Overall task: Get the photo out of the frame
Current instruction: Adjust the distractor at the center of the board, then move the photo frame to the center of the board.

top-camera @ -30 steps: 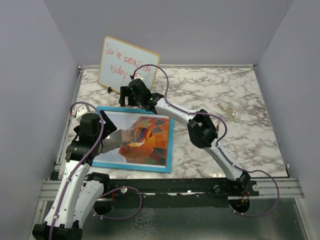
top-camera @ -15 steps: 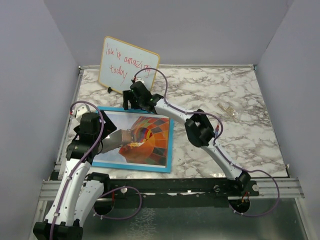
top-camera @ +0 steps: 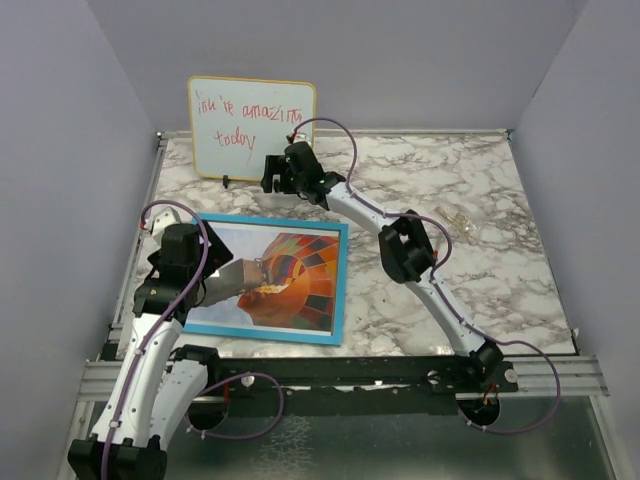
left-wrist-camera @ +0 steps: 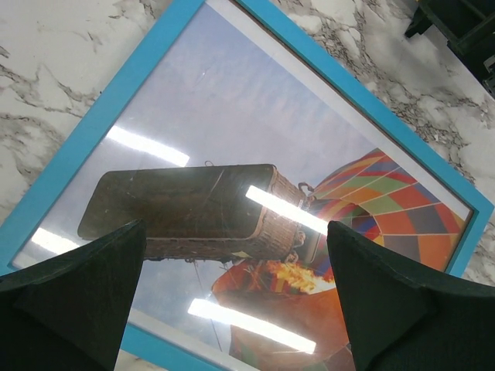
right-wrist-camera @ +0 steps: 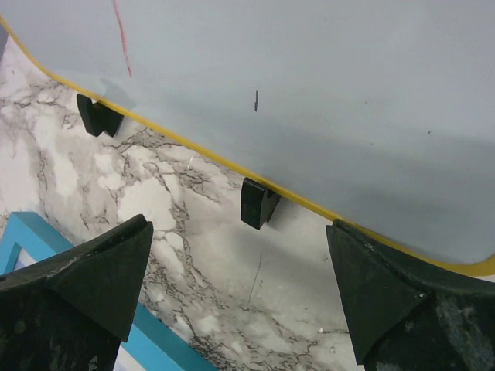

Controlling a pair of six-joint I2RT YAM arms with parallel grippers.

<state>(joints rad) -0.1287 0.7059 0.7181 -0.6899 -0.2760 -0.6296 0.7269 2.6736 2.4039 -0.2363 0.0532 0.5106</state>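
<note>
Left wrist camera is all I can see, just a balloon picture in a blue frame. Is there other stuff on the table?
Observer: Yes, a small whiteboard with red handwriting stands upright behind the frame.
Operator: Where's the other arm?
Observer: The right tool hangs open near the whiteboard's bottom edge, holding nothing.
Operator: Anything more?
Observer: A tiny clear thing lies on the table, far to the right; I cannot tell what it is.

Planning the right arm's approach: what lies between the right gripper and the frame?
Only bare marble tabletop; the right wrist view shows it between the open right gripper and the frame, at its blue corner.
</note>
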